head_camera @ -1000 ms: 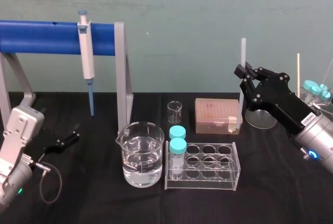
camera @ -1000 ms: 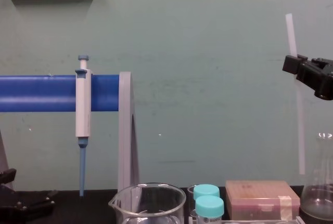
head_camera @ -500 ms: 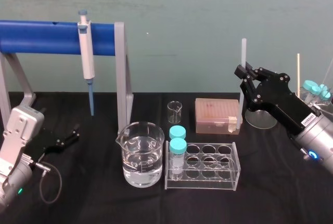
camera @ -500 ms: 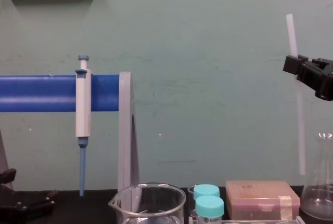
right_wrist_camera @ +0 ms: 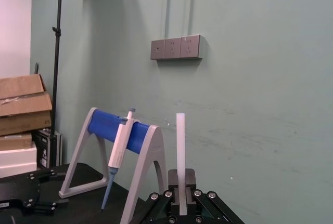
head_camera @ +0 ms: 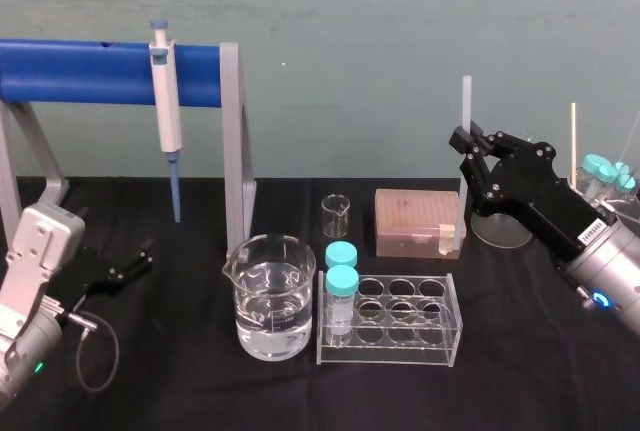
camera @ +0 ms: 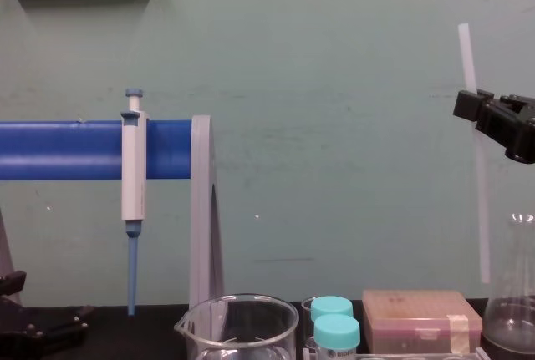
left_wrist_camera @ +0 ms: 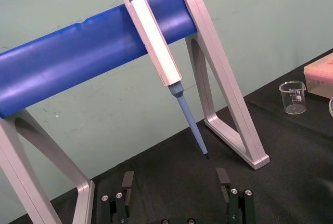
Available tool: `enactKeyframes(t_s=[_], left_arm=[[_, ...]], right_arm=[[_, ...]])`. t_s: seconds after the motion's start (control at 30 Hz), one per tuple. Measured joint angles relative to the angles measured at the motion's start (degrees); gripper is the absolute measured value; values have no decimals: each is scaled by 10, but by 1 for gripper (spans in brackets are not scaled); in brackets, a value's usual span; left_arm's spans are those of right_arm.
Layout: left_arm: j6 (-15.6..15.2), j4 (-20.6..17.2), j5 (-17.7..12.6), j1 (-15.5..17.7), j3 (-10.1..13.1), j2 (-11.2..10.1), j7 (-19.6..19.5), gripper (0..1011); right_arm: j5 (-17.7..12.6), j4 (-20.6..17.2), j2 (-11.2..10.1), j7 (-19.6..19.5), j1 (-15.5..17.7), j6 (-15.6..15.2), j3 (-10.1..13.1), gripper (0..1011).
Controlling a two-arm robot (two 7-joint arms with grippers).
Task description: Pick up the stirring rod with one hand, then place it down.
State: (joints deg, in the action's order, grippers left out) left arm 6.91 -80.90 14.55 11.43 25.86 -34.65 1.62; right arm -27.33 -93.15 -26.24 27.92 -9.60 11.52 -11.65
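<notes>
Where the right gripper point(head_camera: 468, 146) sits at 3 o'clock in the head view, its fingers are clamped on the rod point(head_camera: 466, 101), which stands upright and runs 12 to 6 through them. The chest view shows the rod's lower end hanging in air at 2 o'clock from the box point(camera: 422, 320), which the head view leaves unclear. The left gripper point(left_wrist_camera: 177, 185) rests at 9 o'clock, fingers spread wide, holding nothing.

Mid stirring rod point(camera: 482, 210) hidden behind right end effector point(camera: 473, 106), flask point(camera: 513, 320) cut by chest view's rt edge.
</notes>
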Motion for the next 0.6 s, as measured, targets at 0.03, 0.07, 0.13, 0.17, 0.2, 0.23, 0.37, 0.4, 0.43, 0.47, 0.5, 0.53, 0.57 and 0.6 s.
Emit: enactKeyframes(t_s=[0.03, 0.07, 0.13, 0.17, 0.2, 0.23, 0.37, 0.4, 0.43, 0.47, 0.5, 0.53, 0.57, 0.6], left_arm=[[0, 0, 0, 0, 0, 0, 0, 1000], [0, 0, 0, 0, 0, 0, 0, 1000], [0, 0, 0, 0, 0, 0, 0, 1000], [0, 0, 0, 0, 0, 0, 0, 1000], [0, 0, 0, 0, 0, 0, 0, 1000], [0, 0, 0, 0, 0, 0, 0, 1000], [0, 0, 0, 0, 0, 0, 0, 1000], [0, 0, 0, 0, 0, 0, 0, 1000], [0, 0, 0, 0, 0, 0, 0, 1000], [0, 0, 0, 0, 0, 0, 0, 1000], [0, 0, 0, 0, 0, 0, 0, 1000], [0, 0, 0, 0, 0, 0, 0, 1000], [0, 0, 0, 0, 0, 0, 0, 1000], [0, 0, 0, 0, 0, 0, 0, 1000]], right_arm=[[0, 0, 0, 0, 0, 0, 0, 68], [0, 0, 0, 1, 0, 0, 0, 68], [0, 0, -1, 2, 1, 0, 0, 67], [-1, 0, -1, 2, 1, 1, 0, 68], [-1, 0, -2, 2, 1, 1, 0, 68], [-1, 0, -2, 3, 1, 1, 0, 68], [-1, 0, -3, 4, 1, 1, -1, 68], [-1, 0, -3, 4, 1, 1, -1, 68], [-2, 0, -3, 4, 1, 1, -1, 68], [-2, 0, -3, 4, 1, 1, -1, 68], [-2, -1, -3, 4, 1, 1, -1, 68], [-2, -1, -3, 4, 1, 1, -1, 68], [-2, -1, -3, 4, 1, 1, -1, 67], [-2, -1, -3, 4, 1, 1, -1, 67]])
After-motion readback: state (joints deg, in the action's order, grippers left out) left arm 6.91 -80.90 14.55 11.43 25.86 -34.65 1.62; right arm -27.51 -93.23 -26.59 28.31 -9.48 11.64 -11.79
